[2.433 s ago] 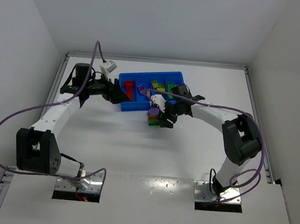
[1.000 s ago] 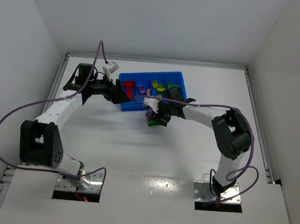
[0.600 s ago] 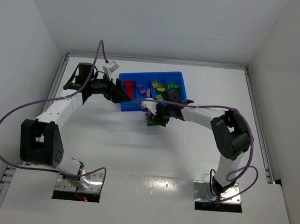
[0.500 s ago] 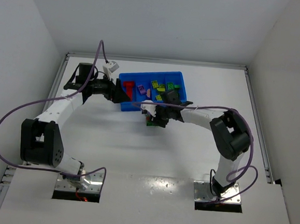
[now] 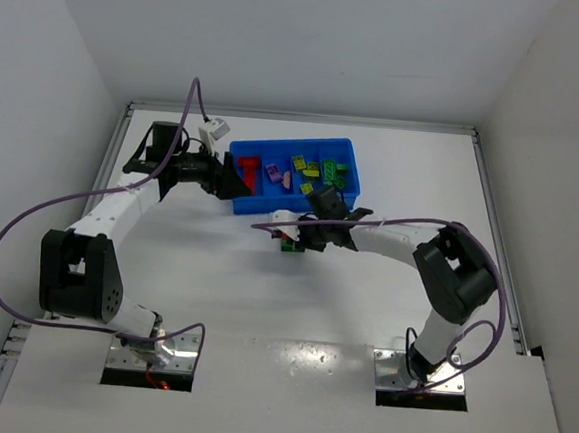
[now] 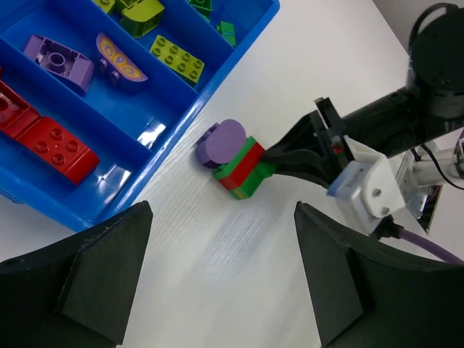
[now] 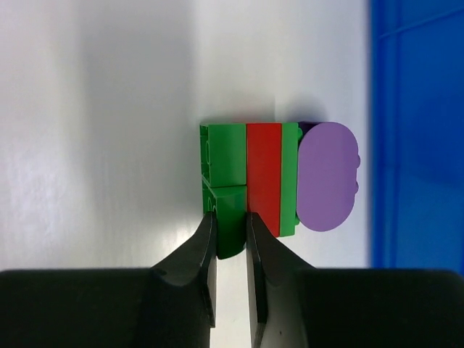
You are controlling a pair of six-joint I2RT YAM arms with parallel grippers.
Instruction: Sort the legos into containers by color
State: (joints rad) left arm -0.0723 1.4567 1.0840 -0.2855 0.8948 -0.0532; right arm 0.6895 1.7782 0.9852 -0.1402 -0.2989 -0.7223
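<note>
A stack of legos (image 7: 264,174) lies on its side on the table just outside the blue tray (image 7: 420,145): green, red, a thin green, and a round purple piece (image 7: 326,177). My right gripper (image 7: 232,221) is shut on the end green brick (image 7: 230,206), one finger on each side. From above, the stack (image 5: 289,242) lies near the tray's (image 5: 290,142) front wall. My left gripper (image 6: 221,217) hangs open above the table beside the stack (image 6: 235,165), holding nothing. The compartments hold red bricks (image 6: 43,138), a purple brick (image 6: 58,61) and yellow-green ones (image 6: 177,58).
The tray's near wall (image 6: 167,156) runs close beside the stack. The right arm's white camera block and purple cable (image 6: 362,185) reach in from the right. White walls and a metal rail (image 5: 302,117) bound the table.
My right gripper has swung lower and toward the near side, and its jaws have shut on the stack's green end brick. The left arm has stayed where it was.
</note>
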